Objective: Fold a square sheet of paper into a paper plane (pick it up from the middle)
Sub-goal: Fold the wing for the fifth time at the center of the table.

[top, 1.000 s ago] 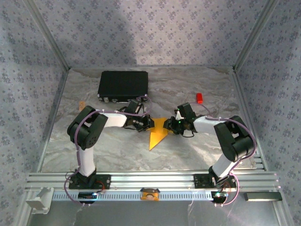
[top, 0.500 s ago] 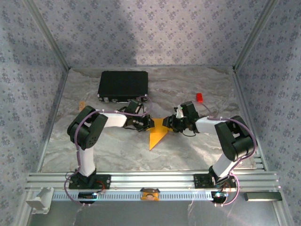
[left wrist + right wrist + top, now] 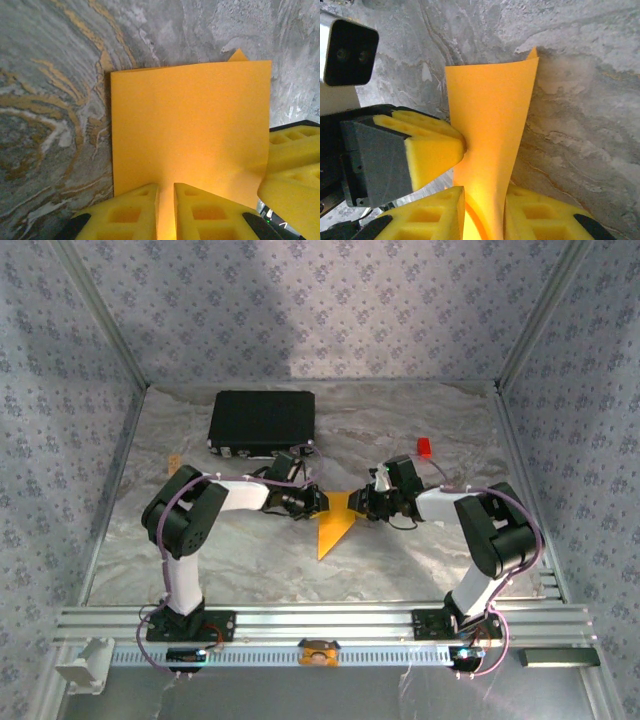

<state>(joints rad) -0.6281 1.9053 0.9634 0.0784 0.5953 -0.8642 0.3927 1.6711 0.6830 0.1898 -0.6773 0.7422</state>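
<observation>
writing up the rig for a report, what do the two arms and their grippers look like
The left arm and right arm have bulky black joint housings joined by white links, on black bases bolted to an aluminium rail. A thin lilac cable runs along each. The left gripper and right gripper carry wedge-shaped yellow fingers with square recessed pockets, on black mounts.

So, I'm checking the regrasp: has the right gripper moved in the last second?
Yes. The right gripper has risen slightly and turned a little.
</observation>
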